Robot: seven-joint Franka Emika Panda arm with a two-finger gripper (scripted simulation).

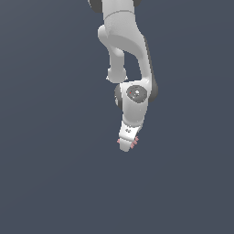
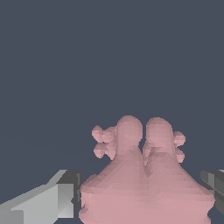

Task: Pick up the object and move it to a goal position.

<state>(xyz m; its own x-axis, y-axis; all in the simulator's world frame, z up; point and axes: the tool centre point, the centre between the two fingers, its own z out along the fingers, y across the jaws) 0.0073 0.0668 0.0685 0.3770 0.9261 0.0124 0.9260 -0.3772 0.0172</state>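
Arm hangs down over the plain dark grey floor (image 1: pixel 45 183), gripper (image 1: pixel 126 145) at its lowest pt, w/ bits of the pink object (image 1: pixel 135 144) peeking out either side of the white hand. Wrist view: object (image 2: pixel 144 183) sits right between the two fingers (image 2: pixel 61 197), one finger at each flank, very close to or touching it; jaws look closed in around it but can't confirm actual contact or squeeze. Can't tell if it's resting on the floor or already lifted, no shadow to go by. Handling guess: small, prob light & rigid, matte so not esp slippery, but lumpy w/ stubby knobs, so pads may seat unevenly. Best hold is across the wide smooth body, not the knobs.
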